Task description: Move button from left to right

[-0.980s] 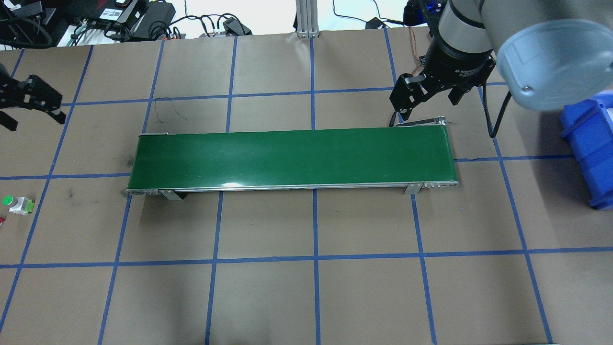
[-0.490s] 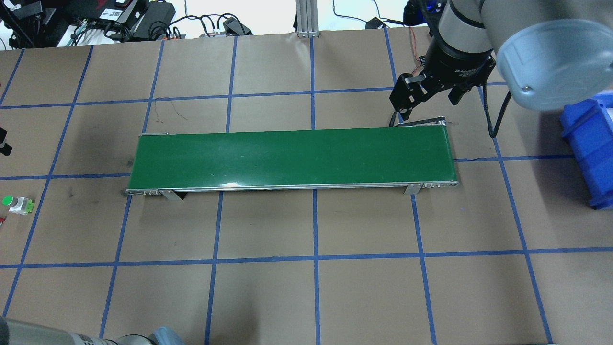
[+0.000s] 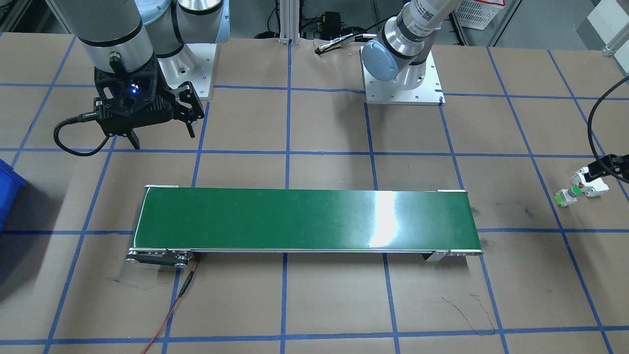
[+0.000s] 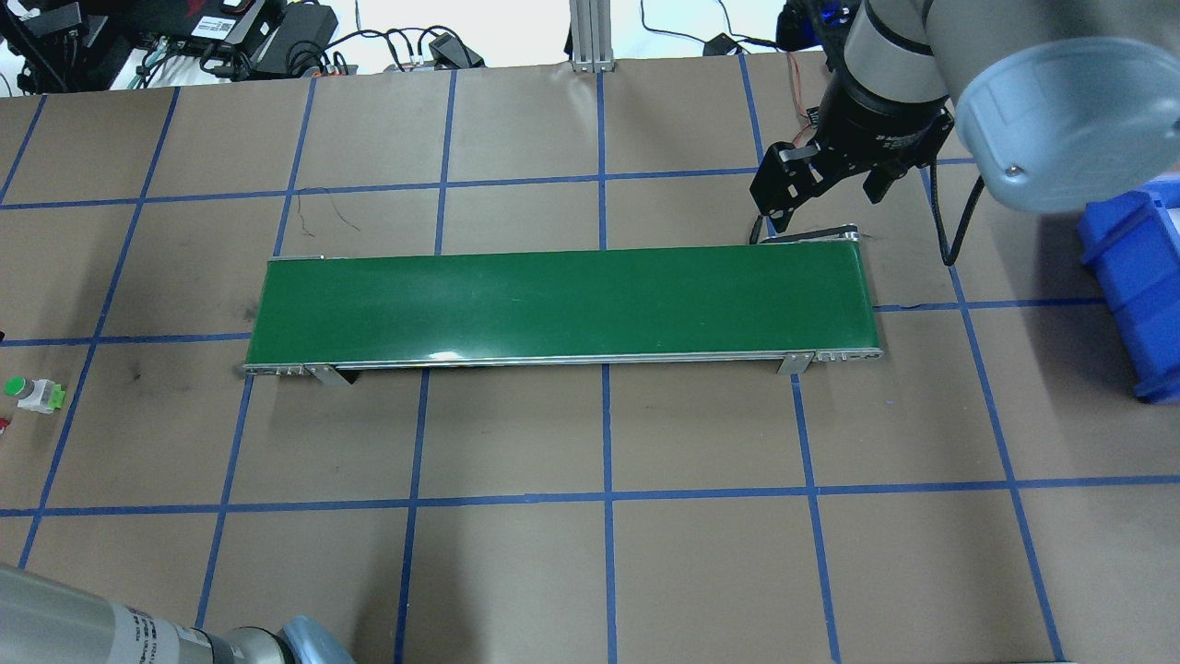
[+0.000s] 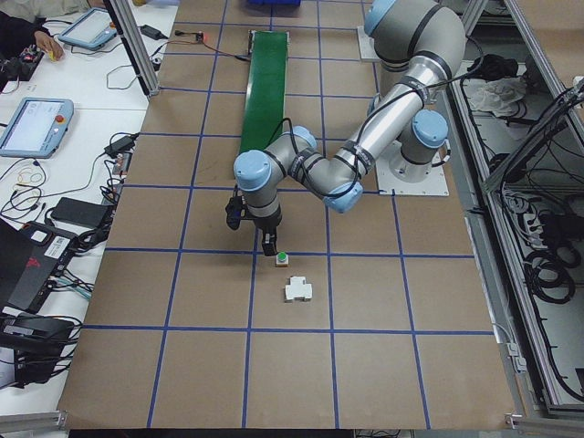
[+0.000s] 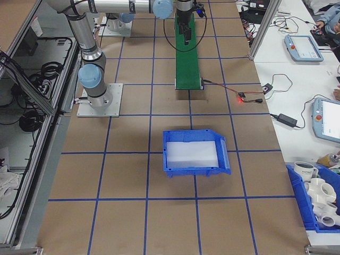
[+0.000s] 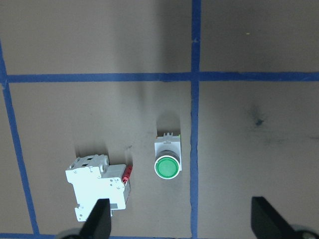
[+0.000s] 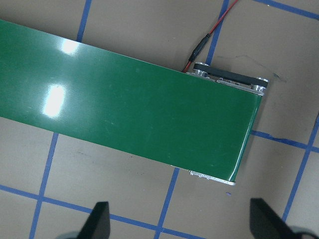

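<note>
The button point(image 7: 167, 160) lies on the brown paper at lower centre of our left wrist view, green cap towards the camera, just beside a blue tape line and near a white breaker point(image 7: 98, 185) to its left. Our left gripper point(image 7: 182, 221) hangs above it with its jaws wide apart, both fingertips point(image 7: 99, 219) at the bottom edge. Our right gripper point(image 4: 823, 198), jaws also apart, hovers at the upper right of the overhead view by the end of the green conveyor belt point(image 4: 562, 300), with a blue bin point(image 4: 1138, 277) at the right edge

Almost no writing can be read. A white mug point(image 6: 305, 171) in the near right corner of the exterior right view bears dark lettering too small to make out, and print on the right arm's wrist point(image 4: 892, 138) and the left arm's label point(image 4: 147, 636) is blurred.
</note>
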Robot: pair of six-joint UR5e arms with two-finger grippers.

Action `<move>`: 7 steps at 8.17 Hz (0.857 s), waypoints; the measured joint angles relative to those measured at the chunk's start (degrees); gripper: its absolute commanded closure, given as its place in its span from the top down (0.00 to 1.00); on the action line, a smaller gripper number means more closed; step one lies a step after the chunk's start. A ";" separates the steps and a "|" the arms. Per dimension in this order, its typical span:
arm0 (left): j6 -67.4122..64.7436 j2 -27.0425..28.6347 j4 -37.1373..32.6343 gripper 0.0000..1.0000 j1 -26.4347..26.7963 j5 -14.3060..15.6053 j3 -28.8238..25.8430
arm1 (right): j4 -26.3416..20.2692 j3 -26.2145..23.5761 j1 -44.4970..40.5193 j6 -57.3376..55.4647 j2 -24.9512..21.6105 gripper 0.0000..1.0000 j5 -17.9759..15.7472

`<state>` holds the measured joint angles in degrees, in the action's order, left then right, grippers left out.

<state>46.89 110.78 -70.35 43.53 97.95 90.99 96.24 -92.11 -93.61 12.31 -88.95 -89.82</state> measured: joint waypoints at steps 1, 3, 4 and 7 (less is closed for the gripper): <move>0.73 1.20 0.95 1.00 -0.17 0.34 0.06 | 0.00 0.00 0.00 0.00 0.00 1.00 0.03; 1.02 3.25 2.11 1.00 -0.22 0.46 0.49 | -0.05 0.00 0.00 0.00 0.00 1.00 0.07; 0.98 4.78 3.15 1.00 -0.21 0.51 0.63 | -0.11 0.00 0.00 0.00 0.00 1.00 0.04; 0.43 8.81 5.97 1.00 -0.23 0.40 0.89 | -0.28 0.00 0.00 0.07 0.00 1.00 0.00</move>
<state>47.32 119.59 -64.38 43.30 98.35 91.88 95.96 -92.11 -93.60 12.38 -88.95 -89.82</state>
